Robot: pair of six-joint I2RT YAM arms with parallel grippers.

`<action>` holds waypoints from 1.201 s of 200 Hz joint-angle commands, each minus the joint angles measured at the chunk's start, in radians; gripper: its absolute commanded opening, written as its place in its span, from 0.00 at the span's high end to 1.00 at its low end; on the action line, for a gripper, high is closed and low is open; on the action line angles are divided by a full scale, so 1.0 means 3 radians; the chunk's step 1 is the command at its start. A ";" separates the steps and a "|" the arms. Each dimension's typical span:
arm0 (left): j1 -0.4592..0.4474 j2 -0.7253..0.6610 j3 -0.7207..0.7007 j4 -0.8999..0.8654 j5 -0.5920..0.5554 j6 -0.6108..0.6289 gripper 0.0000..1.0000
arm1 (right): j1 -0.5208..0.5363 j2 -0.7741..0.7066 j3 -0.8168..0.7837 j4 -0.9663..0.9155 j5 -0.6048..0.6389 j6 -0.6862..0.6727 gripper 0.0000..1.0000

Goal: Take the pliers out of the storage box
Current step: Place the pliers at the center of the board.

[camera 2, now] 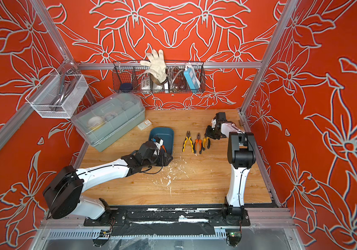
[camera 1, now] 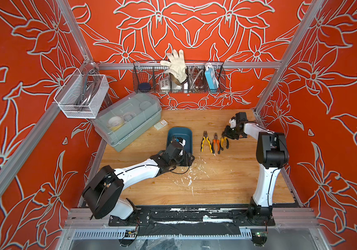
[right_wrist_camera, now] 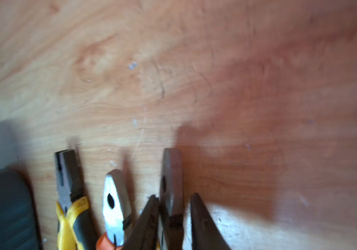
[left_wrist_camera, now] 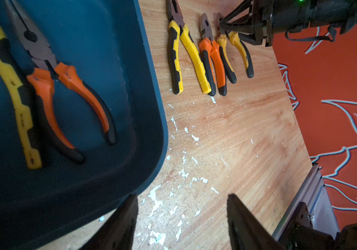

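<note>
Two tools lie in the storage box (camera 1: 179, 132), a shallow teal tub at about 11 o'clock from the table's centre. They are orange-handled long-nose pliers (left_wrist_camera: 43, 91) and, beside them, a yellow-handled tool (left_wrist_camera: 10, 86) only partly in view. At 10 o'clock, just off the tub's far left corner, a grey lidded container (camera 1: 130, 116) sits against the left edge.

The left gripper (left_wrist_camera: 181, 197) hangs at the tub's near right corner, its fingers spread apart over bare wood and holding nothing.

At 1 o'clock, three more pliers lie side by side on the table (camera 1: 227, 179), heads pointing to 12. From the left they are yellow-handled pliers (camera 1: 206, 144), orange-handled pliers (camera 1: 216, 144) and amber-handled pliers (camera 1: 222, 141).

The right gripper (right_wrist_camera: 173, 194) straddles the head of the amber pair. Its fingers are slightly parted: one touches the metal and a thin gap shows at the other.

From 3 to 6 o'clock the wood lies open, flecked with white chips, out to the right rail.
</note>
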State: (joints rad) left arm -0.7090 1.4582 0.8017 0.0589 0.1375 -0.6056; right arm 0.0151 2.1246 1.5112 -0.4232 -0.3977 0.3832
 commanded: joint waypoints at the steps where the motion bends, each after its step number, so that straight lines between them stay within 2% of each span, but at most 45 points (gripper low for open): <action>1: -0.0016 0.0025 0.0058 -0.0048 0.0046 0.0016 0.34 | 0.0028 0.0060 -0.0039 -0.0164 0.0078 -0.0020 0.68; 88: -0.0017 -0.0033 0.0048 -0.0069 0.0036 0.0029 0.35 | 0.0042 -0.0194 -0.0329 -0.0002 0.0036 0.0081 0.64; 131: -0.0015 -0.0040 0.0043 -0.0064 0.0058 0.0019 0.34 | 0.0078 -0.0348 -0.0672 0.0342 -0.0098 0.0221 0.63; 213: -0.0016 -0.0069 0.0043 -0.0079 0.0043 0.0019 0.35 | 0.0182 -0.0264 -0.0579 0.0445 -0.0084 0.0419 0.64; 240: -0.0015 -0.0070 0.0043 -0.0079 0.0043 0.0019 0.35 | 0.0219 -0.0263 -0.0576 0.0427 0.0032 0.0441 0.64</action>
State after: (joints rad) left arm -0.7090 1.4578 0.8024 0.0452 0.1444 -0.6056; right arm 0.0631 2.0266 1.3380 -0.2928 -0.4152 0.4900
